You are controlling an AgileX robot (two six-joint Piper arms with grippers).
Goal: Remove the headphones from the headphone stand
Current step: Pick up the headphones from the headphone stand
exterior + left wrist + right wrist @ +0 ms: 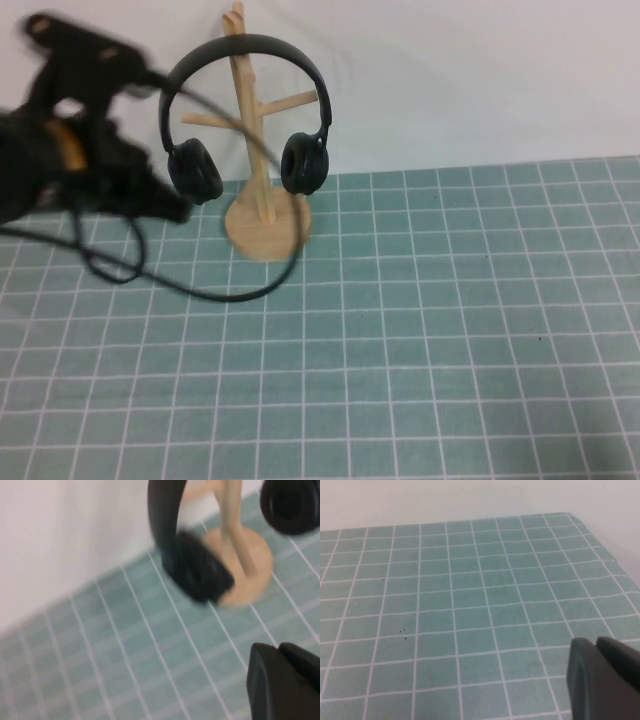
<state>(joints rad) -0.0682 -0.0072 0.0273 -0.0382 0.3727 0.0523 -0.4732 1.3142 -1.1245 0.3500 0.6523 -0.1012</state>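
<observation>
Black headphones [248, 110] hang on the wooden stand [262, 160].
Left gripper [170, 207] at their nine o'clock, right gripper [605, 680] over open mat [450, 350]; can't tell either's fingers.

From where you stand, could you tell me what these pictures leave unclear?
- Left hand, high view: beside the headphones; motion blur hides its fingers.
- Left hand, left wrist view: cut off by the frame corner.
- Right hand: only a corner shows in its wrist view; absent from the high view.
- Headphone stand: blurred in the left wrist view.
</observation>
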